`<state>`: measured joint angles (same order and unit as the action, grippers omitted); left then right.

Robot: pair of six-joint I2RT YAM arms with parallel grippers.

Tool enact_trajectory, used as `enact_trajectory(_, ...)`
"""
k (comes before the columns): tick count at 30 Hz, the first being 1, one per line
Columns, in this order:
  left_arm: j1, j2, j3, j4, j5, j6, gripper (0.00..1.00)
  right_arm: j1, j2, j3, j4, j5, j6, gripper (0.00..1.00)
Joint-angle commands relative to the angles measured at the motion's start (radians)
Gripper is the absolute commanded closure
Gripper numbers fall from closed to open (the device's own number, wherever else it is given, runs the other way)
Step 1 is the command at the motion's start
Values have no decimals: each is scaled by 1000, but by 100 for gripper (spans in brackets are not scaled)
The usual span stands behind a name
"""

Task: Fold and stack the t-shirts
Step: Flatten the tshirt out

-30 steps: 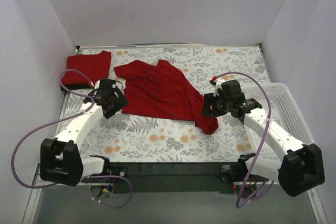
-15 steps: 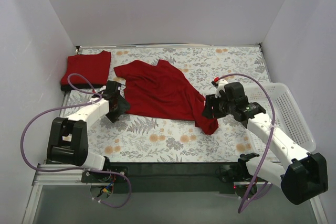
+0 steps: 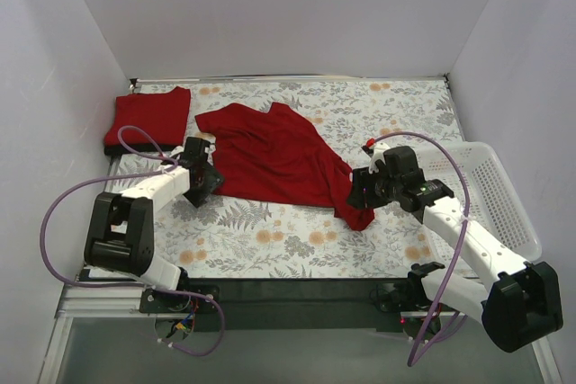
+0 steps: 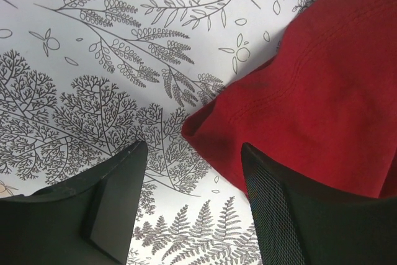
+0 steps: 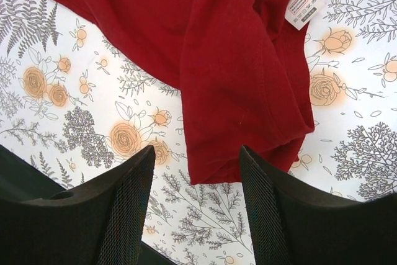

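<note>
Left wrist view: the left gripper (image 4: 192, 147) has its jaws spread apart with nothing pinched, and a rounded corner of the loose red t-shirt (image 4: 322, 79) pokes in between them, flat on the floral table cover (image 4: 93, 60). The right gripper (image 5: 197, 150) is gaping too, straddling that shirt's stitched lower tip, with a white label (image 5: 304, 4) further up. The cloth is soft and creased. Left of the shirt sits a folded red t-shirt (image 3: 153, 116) with black cloth (image 3: 133, 147) under it. Right of the shirt is a white lattice plastic basket (image 3: 504, 195).
</note>
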<state>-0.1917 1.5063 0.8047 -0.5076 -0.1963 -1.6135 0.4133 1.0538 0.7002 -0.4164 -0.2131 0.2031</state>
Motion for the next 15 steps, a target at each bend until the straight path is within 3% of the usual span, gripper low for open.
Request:
enact_trajectory(1, -3, 37, 21, 20, -48, -11, 43, -2, -29, -28, 48, -19, -10, 46)
enact_trajectory(8, -18, 81, 22, 21, -51, -3, 56, -4, -37, -41, 60, -17, -5, 46)
enact_trajectory(15, -45, 107, 28, 18, -51, -5, 59, -2, -55, -41, 62, 21, -7, 46)
